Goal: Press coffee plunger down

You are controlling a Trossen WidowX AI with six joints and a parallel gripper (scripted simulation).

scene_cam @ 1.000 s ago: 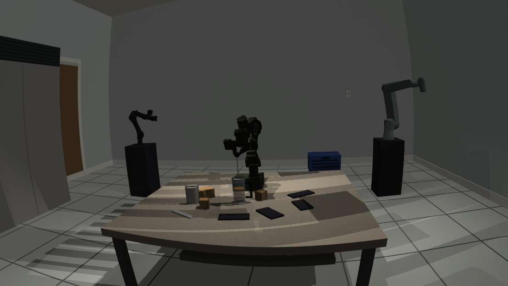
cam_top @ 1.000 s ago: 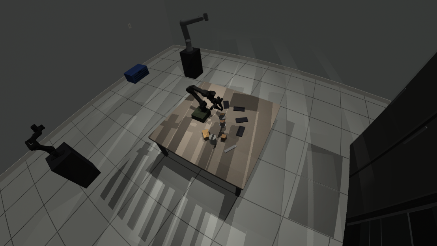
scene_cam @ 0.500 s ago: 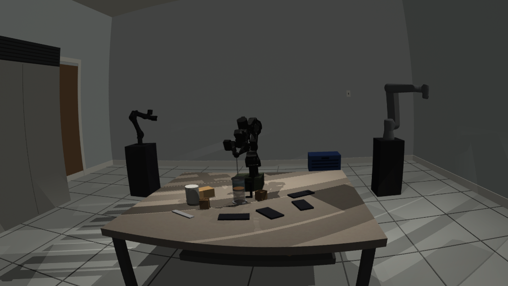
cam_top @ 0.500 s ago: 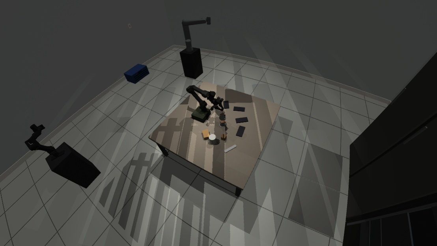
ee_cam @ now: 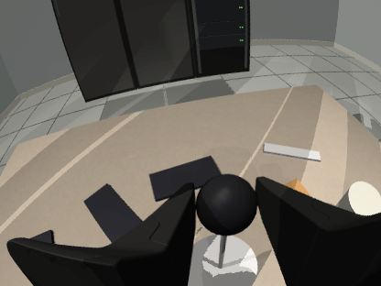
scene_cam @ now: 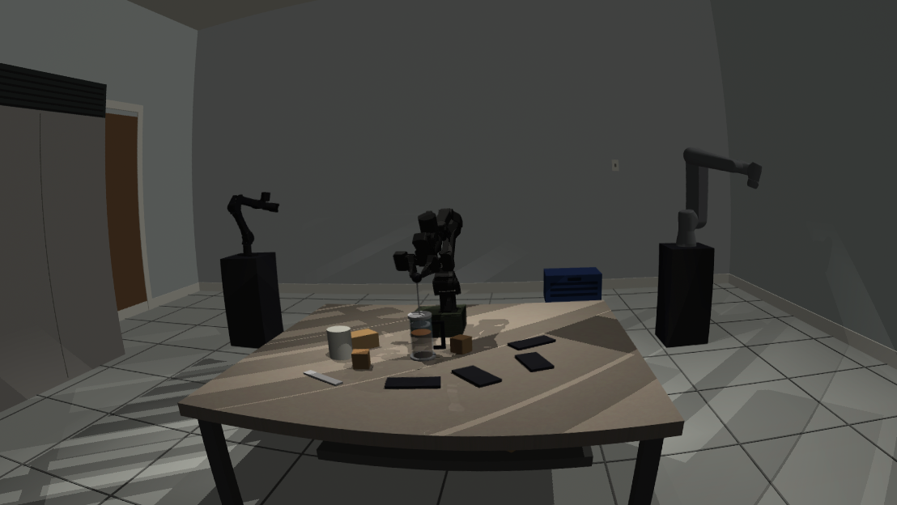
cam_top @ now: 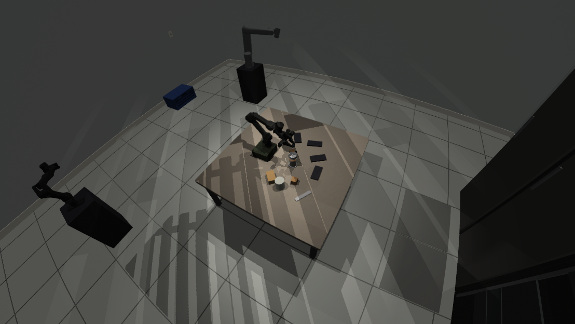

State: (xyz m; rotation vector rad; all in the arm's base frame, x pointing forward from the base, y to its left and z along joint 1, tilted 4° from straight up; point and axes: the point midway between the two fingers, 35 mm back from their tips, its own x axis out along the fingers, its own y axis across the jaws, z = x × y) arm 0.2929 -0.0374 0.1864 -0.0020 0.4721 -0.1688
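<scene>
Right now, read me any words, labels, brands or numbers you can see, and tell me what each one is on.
No readable text anywhere.
Dark cabinet: small green lights only, no characters.
Wall plate: too small to read.
Blue crate: no label visible.
French press, white mug, black plunger knob between the fingers: unmarked.
</scene>
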